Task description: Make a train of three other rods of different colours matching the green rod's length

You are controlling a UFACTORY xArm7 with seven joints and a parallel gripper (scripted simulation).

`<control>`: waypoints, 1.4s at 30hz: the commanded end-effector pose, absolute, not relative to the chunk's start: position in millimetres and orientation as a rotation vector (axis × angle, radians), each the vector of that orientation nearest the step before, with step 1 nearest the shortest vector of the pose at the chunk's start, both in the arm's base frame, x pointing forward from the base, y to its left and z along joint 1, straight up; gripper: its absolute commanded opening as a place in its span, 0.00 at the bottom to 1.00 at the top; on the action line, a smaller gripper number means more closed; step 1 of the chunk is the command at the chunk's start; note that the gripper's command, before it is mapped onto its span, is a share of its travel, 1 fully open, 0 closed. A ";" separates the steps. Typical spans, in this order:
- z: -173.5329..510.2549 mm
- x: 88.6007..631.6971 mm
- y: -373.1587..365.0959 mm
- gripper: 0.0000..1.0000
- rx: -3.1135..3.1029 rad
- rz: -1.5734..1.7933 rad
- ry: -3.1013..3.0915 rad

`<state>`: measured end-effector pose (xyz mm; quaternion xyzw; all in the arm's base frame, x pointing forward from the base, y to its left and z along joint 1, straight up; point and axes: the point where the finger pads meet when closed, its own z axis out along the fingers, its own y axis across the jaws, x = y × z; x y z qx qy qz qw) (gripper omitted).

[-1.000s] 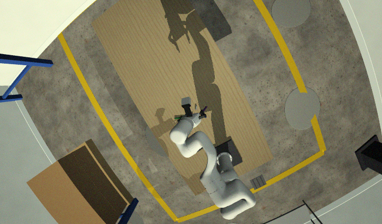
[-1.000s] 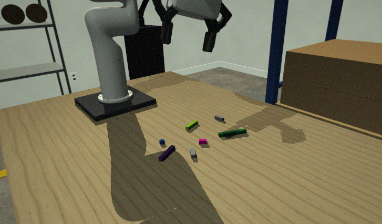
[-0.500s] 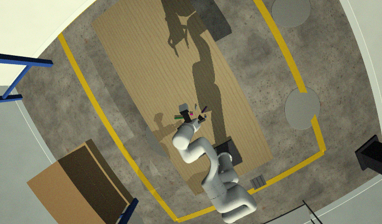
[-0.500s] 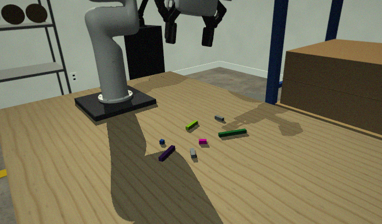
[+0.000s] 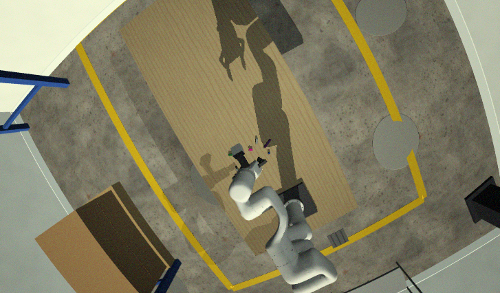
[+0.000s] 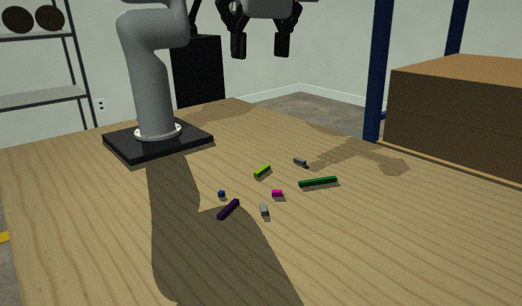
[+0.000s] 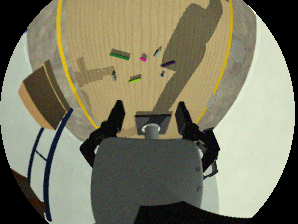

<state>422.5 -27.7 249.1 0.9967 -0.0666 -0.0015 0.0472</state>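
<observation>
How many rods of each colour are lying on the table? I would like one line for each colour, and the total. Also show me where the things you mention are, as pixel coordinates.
Green (image 5: 230,154) (image 6: 317,181) (image 7: 119,56): 1
Lime (image 6: 261,171) (image 7: 135,79): 1
Grey (image 6: 263,209) (image 7: 157,52): 2
Magenta (image 5: 250,149) (image 6: 276,193) (image 7: 143,59): 1
Purple (image 5: 267,142) (image 6: 227,209) (image 7: 168,63): 1
Blue (image 5: 269,153) (image 6: 221,193) (image 7: 162,75): 1
Total: 7

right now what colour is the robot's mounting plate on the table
The mounting plate is black, clearest in the exterior view.
</observation>
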 end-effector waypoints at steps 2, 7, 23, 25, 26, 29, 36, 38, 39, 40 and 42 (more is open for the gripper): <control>250.6 422.2 -26.7 1.00 3.047 0.001 -0.193; 250.3 410.9 -13.0 1.00 3.097 -0.002 -0.097; 250.0 400.0 0.0 1.00 3.142 0.000 0.000; 220.1 413.0 -12.8 1.00 3.145 0.001 0.163; 220.1 413.0 -12.8 1.00 3.145 0.001 0.163; 220.1 413.0 -12.8 1.00 3.145 0.001 0.163; 220.1 413.0 -12.8 1.00 3.145 0.001 0.163; 220.1 413.0 -12.8 1.00 3.145 0.001 0.163; 220.1 413.0 -12.8 1.00 3.145 0.001 0.163; 220.1 413.0 -12.8 1.00 3.145 0.001 0.163; 191.9 422.3 -25.5 1.00 3.138 0.002 0.313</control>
